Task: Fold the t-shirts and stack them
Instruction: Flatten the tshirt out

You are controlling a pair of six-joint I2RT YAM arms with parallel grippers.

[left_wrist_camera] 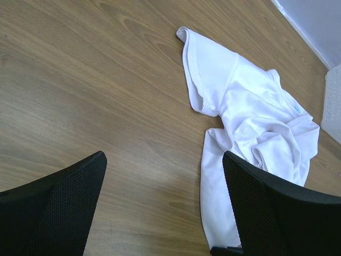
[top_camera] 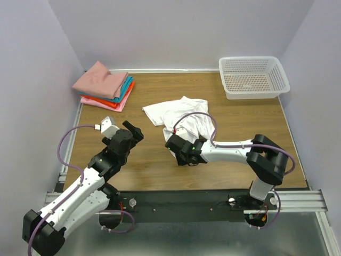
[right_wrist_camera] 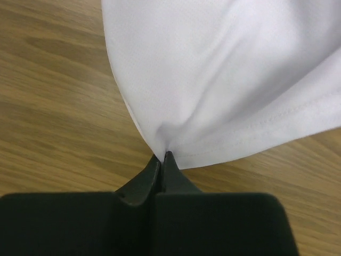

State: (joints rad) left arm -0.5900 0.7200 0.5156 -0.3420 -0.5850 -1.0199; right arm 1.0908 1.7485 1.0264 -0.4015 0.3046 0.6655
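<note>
– Right wrist view: right gripper (right_wrist_camera: 161, 158) jaws pinched tight on a hem edge of the white t-shirt (right_wrist_camera: 229, 80).
– Noted. Left gripper (left_wrist_camera: 164, 160)?
– Jaws wide apart, nothing between them, over bare table (left_wrist_camera: 80, 80) left of the shirt.
– Shirt position?
– Crumpled, mid-table. Folded t-shirts (top_camera: 105, 85) are stacked in the far left corner, dusty pink on top. White basket (top_camera: 253, 77) stands far right, well apart from the shirt.
</note>
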